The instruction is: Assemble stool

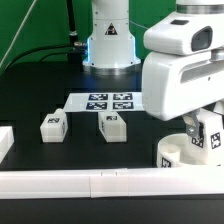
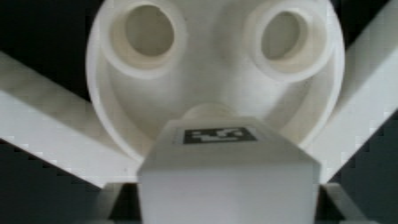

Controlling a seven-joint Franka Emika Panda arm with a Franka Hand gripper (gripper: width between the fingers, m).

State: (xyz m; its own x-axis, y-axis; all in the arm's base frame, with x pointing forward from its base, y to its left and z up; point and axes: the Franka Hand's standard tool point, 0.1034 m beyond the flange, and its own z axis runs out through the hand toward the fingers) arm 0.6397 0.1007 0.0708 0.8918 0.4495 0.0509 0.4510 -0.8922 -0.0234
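The white round seat drum (image 1: 172,153) stands on the black table at the exterior view's right; in the wrist view its face (image 2: 199,60) shows two oval holes. My gripper (image 1: 205,128) is shut on a blocky white tagged leg (image 1: 209,139) and holds it upright over the drum's face. In the wrist view the leg (image 2: 221,165) runs between my fingers (image 2: 118,196), its tagged end over the drum's face below the holes. I cannot tell if it touches. Two more tagged legs (image 1: 53,125) (image 1: 112,126) lie on the table at the left.
The marker board (image 1: 105,102) lies flat behind the two loose legs. A long white rail (image 1: 90,182) runs along the front edge, with another white block (image 1: 5,141) at the far left. The arm's base (image 1: 108,40) stands at the back.
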